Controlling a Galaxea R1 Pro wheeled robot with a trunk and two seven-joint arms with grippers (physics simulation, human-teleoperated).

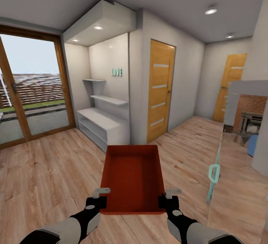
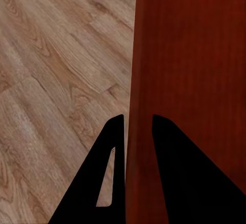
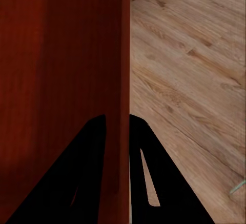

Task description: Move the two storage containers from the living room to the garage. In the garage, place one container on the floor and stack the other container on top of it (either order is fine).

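You have one storage container held out in front of you, low and centred, above the light wood plank flooring of the living room. It is an orange-red open bin, empty inside, with its long axis running away from you. Your left gripper has its fingers clenched on the left wall at the near corner; in the left wrist view one dark finger sits outside the red wall and the other inside it. Your right gripper is grasping the right wall at the near corner the same way, the wall pinched between its two fingers.

Beyond the container, far and slightly left, stands a white shelving niche with teal "LOVE" letters on its back wall. Just right of it is a wooden door. A second wooden door stands farther off at the end of a hallway on the right. A wood-framed glass door fills the far left. On the near right, a glass panel with a teal handle reflects a brick fireplace.
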